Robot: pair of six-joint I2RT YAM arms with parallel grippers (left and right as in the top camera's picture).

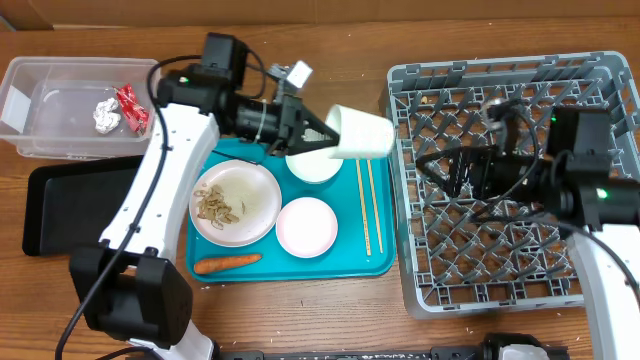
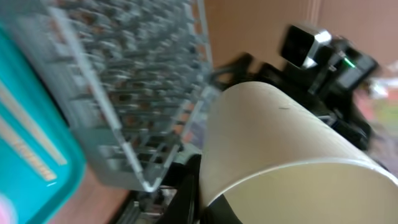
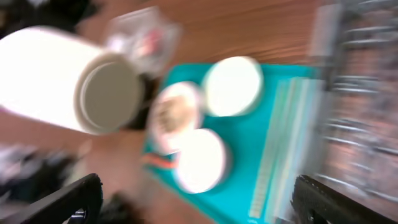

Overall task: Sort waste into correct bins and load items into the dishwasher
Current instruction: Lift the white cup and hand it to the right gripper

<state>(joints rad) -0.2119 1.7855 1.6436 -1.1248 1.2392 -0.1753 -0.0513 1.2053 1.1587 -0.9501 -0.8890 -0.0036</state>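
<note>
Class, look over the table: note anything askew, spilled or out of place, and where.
The white cup is tipped sideways, held by the left end effector above the teal tray's far edge. A carrot lies loose on the tray's near edge.

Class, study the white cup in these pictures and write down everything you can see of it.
The white cup is plain, smooth and slightly tapered, with a flat round base ringed by a low rim. It is off the table, tipped on its side, its base pointing toward the grey rack. It hangs over the far edge of the teal tray. Only the left gripper touches it, its fingers shut on the mouth end. The inside is hidden.
</note>
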